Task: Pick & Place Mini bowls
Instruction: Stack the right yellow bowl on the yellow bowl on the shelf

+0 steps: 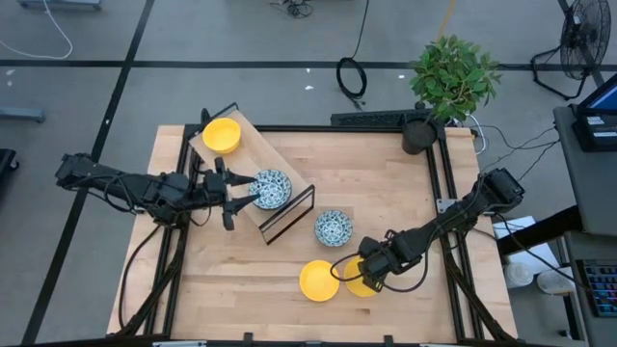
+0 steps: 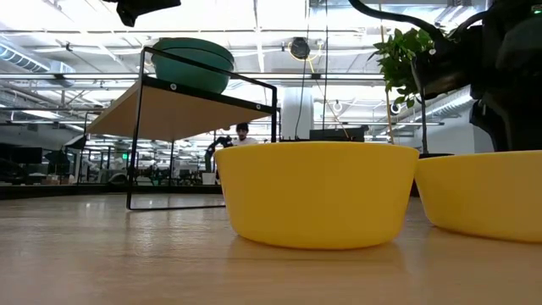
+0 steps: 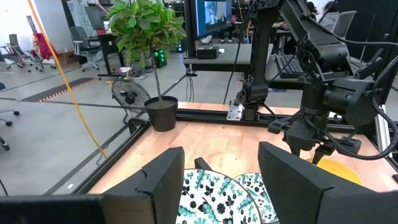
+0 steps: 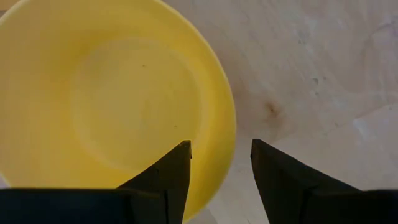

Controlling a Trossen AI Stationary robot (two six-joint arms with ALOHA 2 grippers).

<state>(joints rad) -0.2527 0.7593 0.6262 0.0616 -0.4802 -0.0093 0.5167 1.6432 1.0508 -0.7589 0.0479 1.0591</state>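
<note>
Left gripper (image 1: 253,190) spread at patterned bowl (image 1: 274,188) on shelf (image 1: 289,207); right gripper (image 4: 221,165) spread, straddling yellow bowl (image 4: 112,99) rim on table (image 4: 323,74)

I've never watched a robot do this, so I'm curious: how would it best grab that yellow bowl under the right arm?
Probably by the rim, from above. The yellow bowl sits upright and open, with a thin wall and smooth round sides. The right gripper already hangs over it, open jaws straddling the rim, one inside and one outside, so closing should pinch the wall.

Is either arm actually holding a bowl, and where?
Neither yet. The right gripper straddles a yellow bowl's rim; the left gripper is open at a blue-patterned bowl.
</note>
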